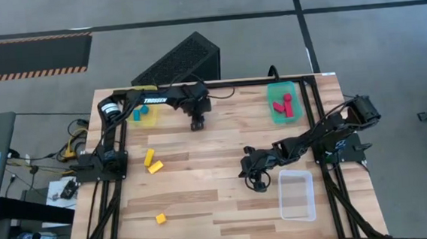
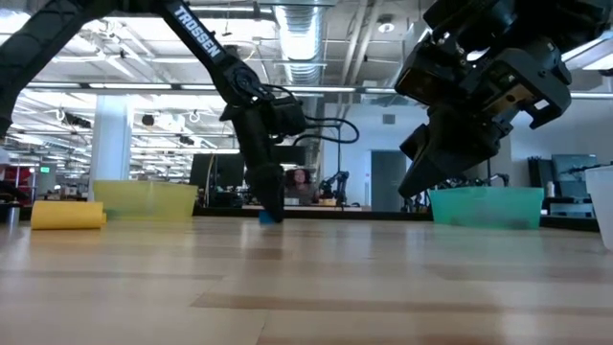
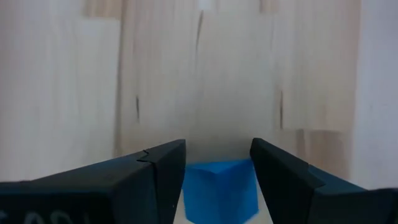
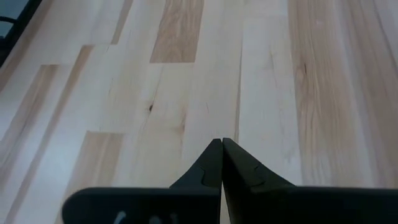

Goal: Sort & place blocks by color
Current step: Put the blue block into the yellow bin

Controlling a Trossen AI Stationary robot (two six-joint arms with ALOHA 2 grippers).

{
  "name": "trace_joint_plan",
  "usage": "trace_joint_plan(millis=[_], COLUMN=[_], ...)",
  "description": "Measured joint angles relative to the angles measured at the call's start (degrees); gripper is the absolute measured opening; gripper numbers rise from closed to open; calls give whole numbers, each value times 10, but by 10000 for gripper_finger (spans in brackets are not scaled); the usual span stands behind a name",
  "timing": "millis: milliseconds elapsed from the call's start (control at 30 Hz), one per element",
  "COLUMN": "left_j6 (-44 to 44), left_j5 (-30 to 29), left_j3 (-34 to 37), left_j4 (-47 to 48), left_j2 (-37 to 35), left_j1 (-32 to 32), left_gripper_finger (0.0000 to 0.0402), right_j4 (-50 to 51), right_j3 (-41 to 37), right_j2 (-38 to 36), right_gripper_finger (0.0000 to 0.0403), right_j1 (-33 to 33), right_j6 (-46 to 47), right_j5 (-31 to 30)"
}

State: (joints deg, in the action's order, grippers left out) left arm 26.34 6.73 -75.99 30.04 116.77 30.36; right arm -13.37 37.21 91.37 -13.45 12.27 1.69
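Between the left gripper's (image 3: 217, 180) open fingers, a blue block (image 3: 221, 190) stands at upper centre, while red blocks (image 1: 283, 107) are binned at upper right and three yellow blocks (image 1: 153, 166) remain loose at lower left.

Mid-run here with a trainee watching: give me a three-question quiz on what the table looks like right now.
1. True or false: the right gripper holds a yellow block.
2. What colour is the block between the left gripper fingers?
3. Which bin holds the red blocks: A the clear bin, B the teal bin, C the yellow bin?

Key
1. False: it is shut on nothing, over bare wood.
2. Blue.
3. B.
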Motion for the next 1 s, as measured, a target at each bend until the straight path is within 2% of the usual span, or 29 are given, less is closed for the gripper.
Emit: trace_joint_plan(millis=[267,367,433,533,767,867,1000], left_j6=[-129,-186,-185,-118,176,253,350], left_j5=[-23,-47,-70,-99,-136,-145,-188], left_j3=[6,6,4,5,4,5,7], left_j4=[47,55,66,103,131,153,164], left_j2=[-28,-58,-74,-93,-91,-85,-78], left_j1=[-22,-32,-39,-51,-83,-92,-102], left_gripper_finger=[145,129,121,118,117,117,119], right_j4=[-1,-4,-5,-5,-9,-9,-8], right_j3=[0,0,0,0,0,0,0], right_j2=[0,0,0,0,0,0,0], right_gripper_finger=[22,22,22,22,22,22,22], right_j1=[0,0,0,0,0,-3,-6], right_j6=[14,14,14,14,14,18,18], right_j5=[0,0,0,0,0,0,8])
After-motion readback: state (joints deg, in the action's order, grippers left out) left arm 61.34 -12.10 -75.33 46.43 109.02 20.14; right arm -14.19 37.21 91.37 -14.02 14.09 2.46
